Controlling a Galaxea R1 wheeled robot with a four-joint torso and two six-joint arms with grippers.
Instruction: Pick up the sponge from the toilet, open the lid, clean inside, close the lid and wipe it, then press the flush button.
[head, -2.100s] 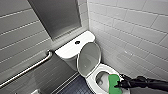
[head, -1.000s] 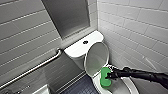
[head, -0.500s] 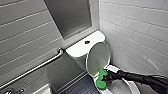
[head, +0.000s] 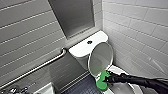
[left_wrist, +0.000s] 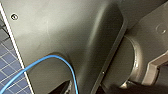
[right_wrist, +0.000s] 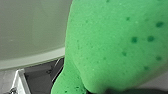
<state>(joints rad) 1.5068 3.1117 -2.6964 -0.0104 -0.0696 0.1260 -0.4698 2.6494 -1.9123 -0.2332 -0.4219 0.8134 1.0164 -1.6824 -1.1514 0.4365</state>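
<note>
Just above my right gripper (head: 107, 79), which is pinched on the sponge (head: 101, 82), the lid (head: 100, 58) stands fully raised. I judge the sponge sits near its hinge to wipe the seat.

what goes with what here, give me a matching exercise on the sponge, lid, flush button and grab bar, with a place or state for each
1 sponge
2 lid
3 flush button
4 grab bar

a raised open
b mounted on the wall
c gripped by the right tool
d middle of the tank top

Pairs: 1-c, 2-a, 3-d, 4-b
</note>
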